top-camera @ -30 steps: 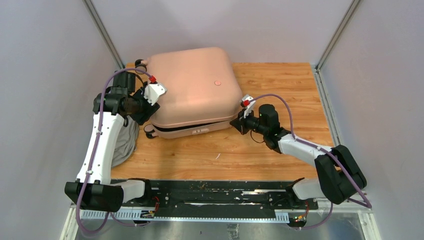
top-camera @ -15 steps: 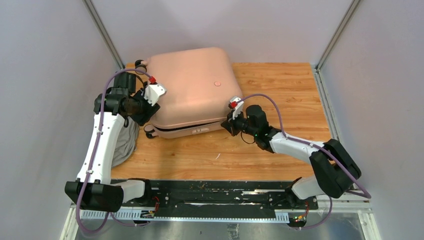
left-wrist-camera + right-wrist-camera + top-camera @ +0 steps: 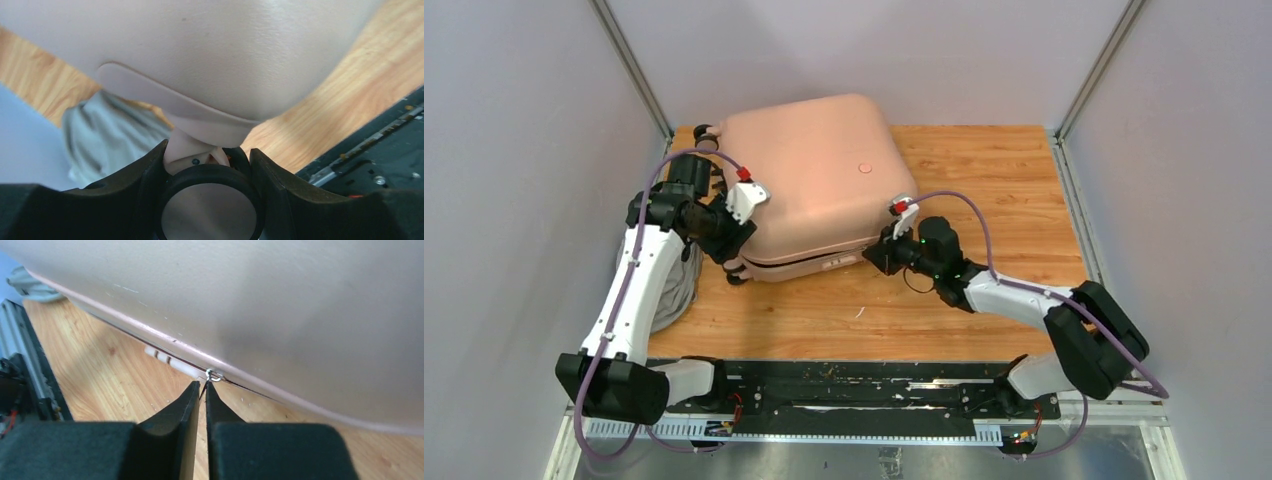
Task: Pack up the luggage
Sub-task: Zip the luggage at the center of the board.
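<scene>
1. Top view: the luggage (image 3: 814, 170) lies closed and flat on the bench (image 3: 984, 170), toward the back left, with its left rear corner close to the left wall.
2. The left fingers (image 3: 727, 245) sit at the luggage's near left corner. The right fingers (image 3: 874, 257) meet its near edge close to the right corner.
3. A grey cloth (image 3: 674, 290) lies bunched beside the left arm, between the luggage and the left wall. That side is tight.
4. Bench wood shows to the right of the luggage and in front of it, up to the black rail (image 3: 844, 385) at the near edge.
5. Left wrist view: the left fingers (image 3: 140, 185) stand about half apart and are clamped on a wheel (image 3: 207, 205) of the luggage. The black tyre touches both inner faces.
6. The rounded pink shell corner hangs just above the wheel, with the grey cloth to its left and bench wood to its right.
7. Right wrist view: the right fingers (image 3: 170, 415) are all but clenched, with only a thin slit between them.
8. Their tips sit just under a small metal zip ring (image 3: 213, 375) on the luggage's seam. Whether they pinch anything cannot be told.
9. A white zip fitting (image 3: 165, 359) lies on the seam to the left of the tips, and bench wood shows below it.
</scene>
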